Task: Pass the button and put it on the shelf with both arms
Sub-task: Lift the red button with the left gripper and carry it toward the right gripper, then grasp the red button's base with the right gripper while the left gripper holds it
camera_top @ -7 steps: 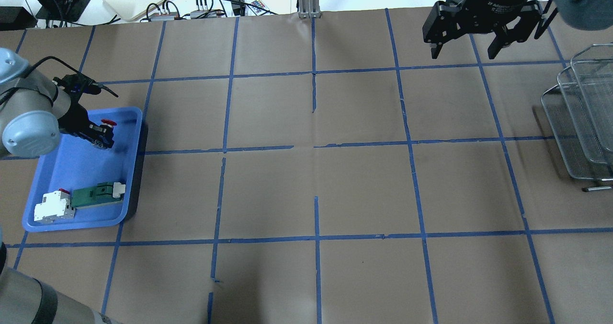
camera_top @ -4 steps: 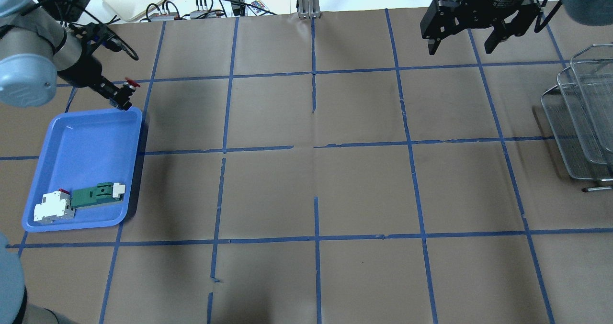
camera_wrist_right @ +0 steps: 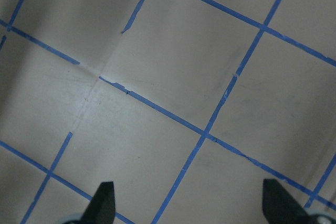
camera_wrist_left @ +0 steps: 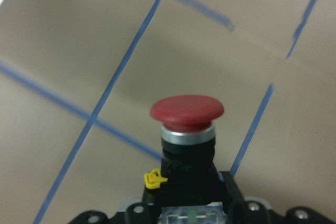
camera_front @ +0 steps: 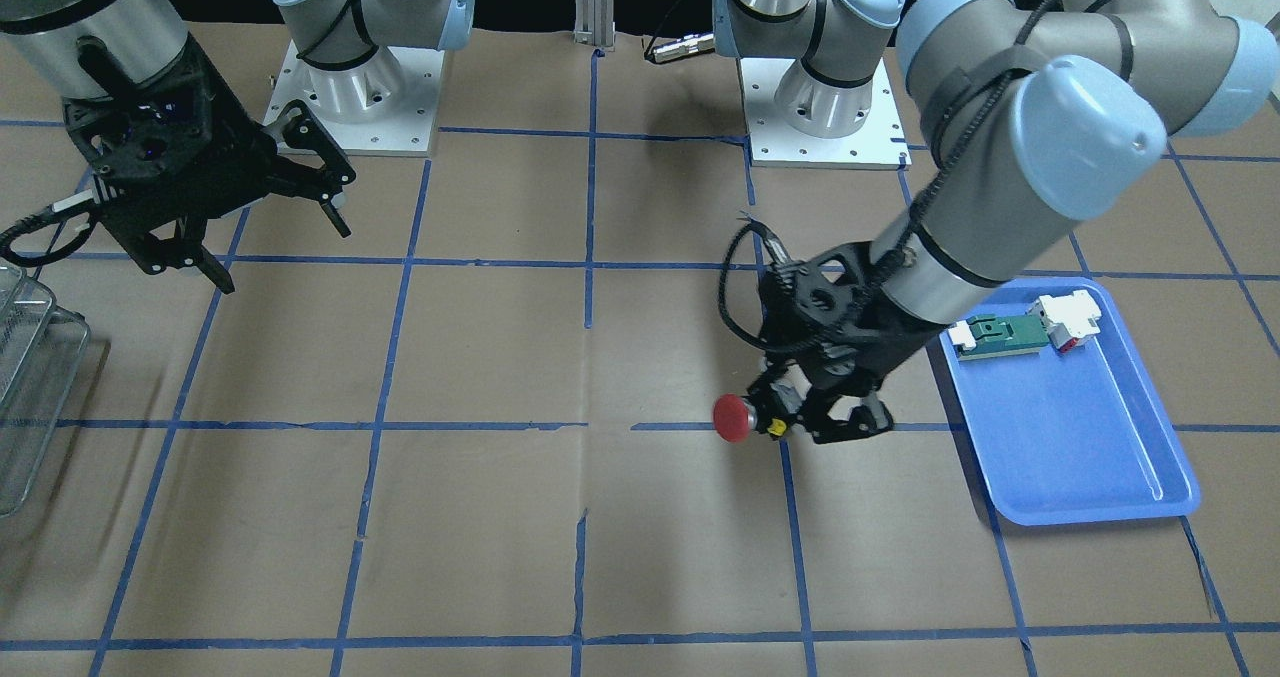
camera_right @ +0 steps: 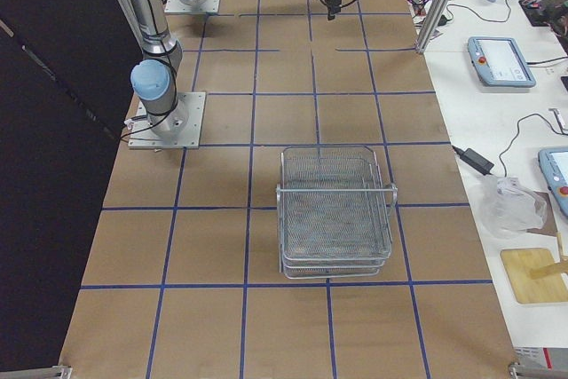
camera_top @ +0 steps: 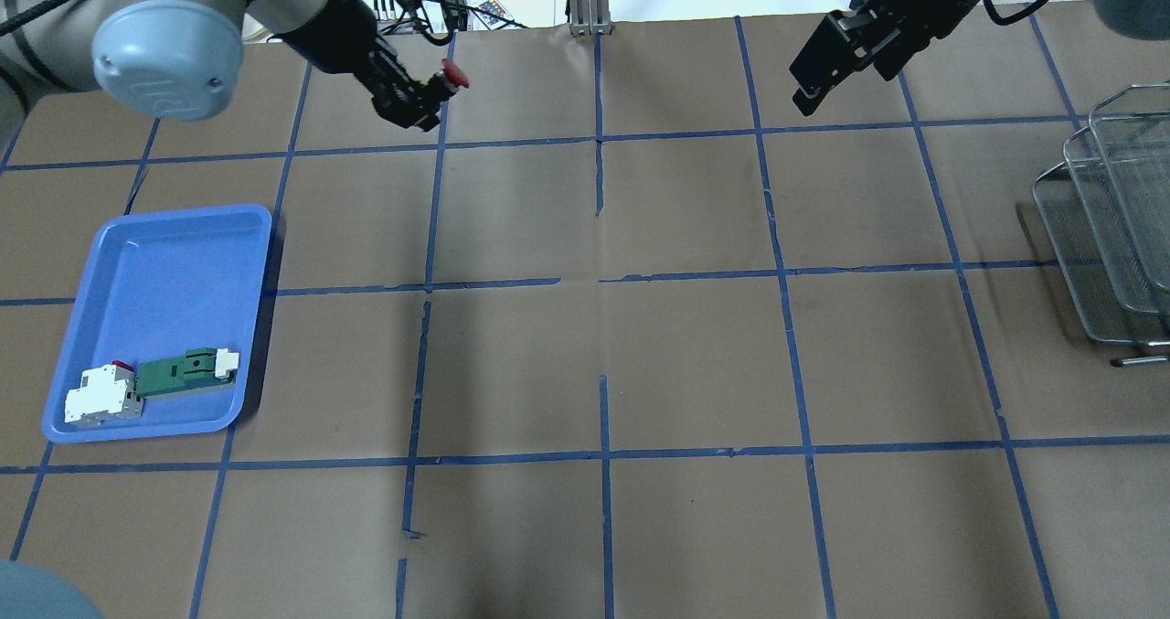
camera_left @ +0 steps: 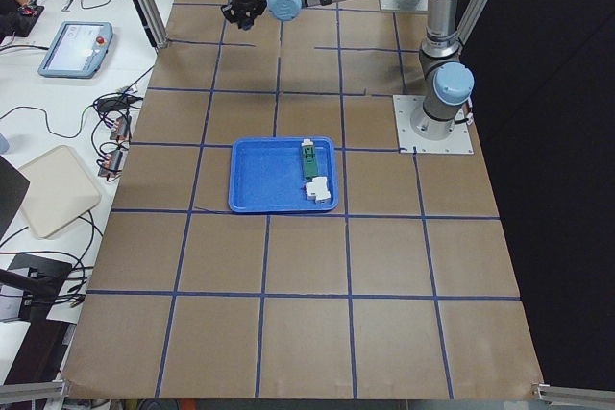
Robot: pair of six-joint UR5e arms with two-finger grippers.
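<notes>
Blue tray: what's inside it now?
A green-and-white connector and a white block with a red part, together at one end. Overhead nothing covers the blue tray.

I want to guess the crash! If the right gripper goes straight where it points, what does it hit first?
Probably just the table. The right gripper, open, faces only brown paper and blue tape; nothing else shows ahead.

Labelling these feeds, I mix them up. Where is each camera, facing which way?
Front-facing: across the table, facing the robot; left gripper holds the button, right gripper open.
Overhead: behind the robot, looking forward and down; both arms show.
Exterior left: table's end, blue tray nearest.
Exterior right: opposite end, shelf nearest.
Left wrist: along the gripper at the button.
Right wrist: down at the table; fingertips show.
Front-facing and overhead share the blue tray.
</notes>
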